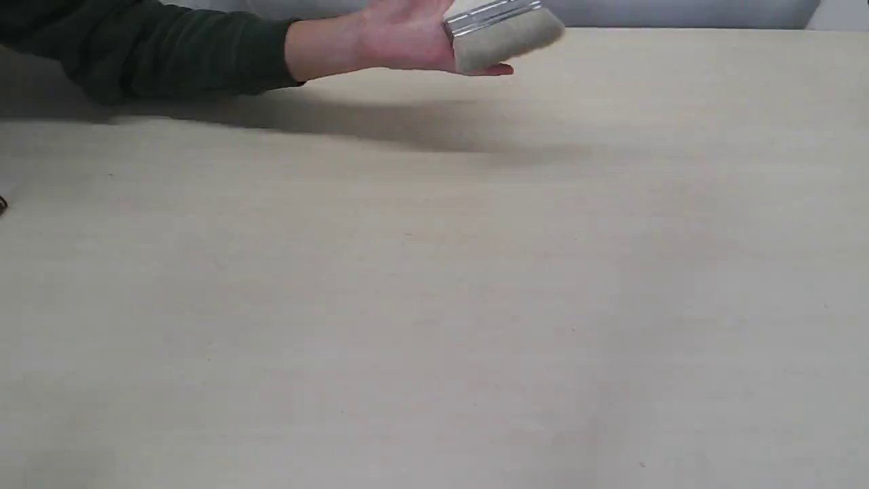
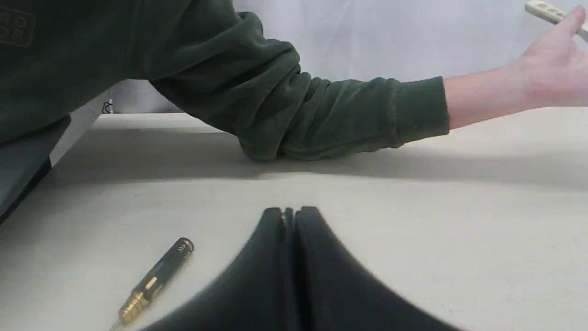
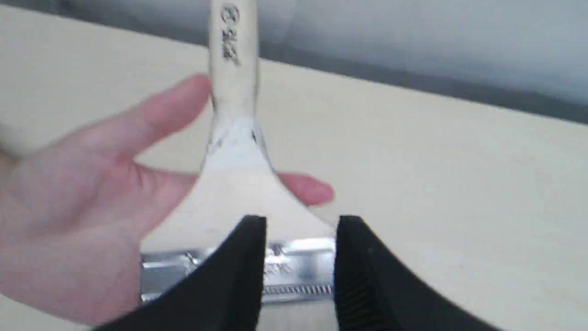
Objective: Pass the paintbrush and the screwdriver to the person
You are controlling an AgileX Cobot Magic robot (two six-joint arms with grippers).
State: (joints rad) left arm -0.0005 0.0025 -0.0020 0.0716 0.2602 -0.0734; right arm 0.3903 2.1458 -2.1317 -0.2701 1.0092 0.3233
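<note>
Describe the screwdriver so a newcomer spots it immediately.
On the pale table, look beside the left gripper, whose jaws are shut. The screwdriver lies flat there: slim, black-handled with gold rings, unlike the wide paintbrush at the person's hand.

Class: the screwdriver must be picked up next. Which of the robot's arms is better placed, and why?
Left. The screwdriver lies on the table beside the left gripper, which is shut and empty. The right gripper is closing on the paintbrush by the person's hand.
</note>
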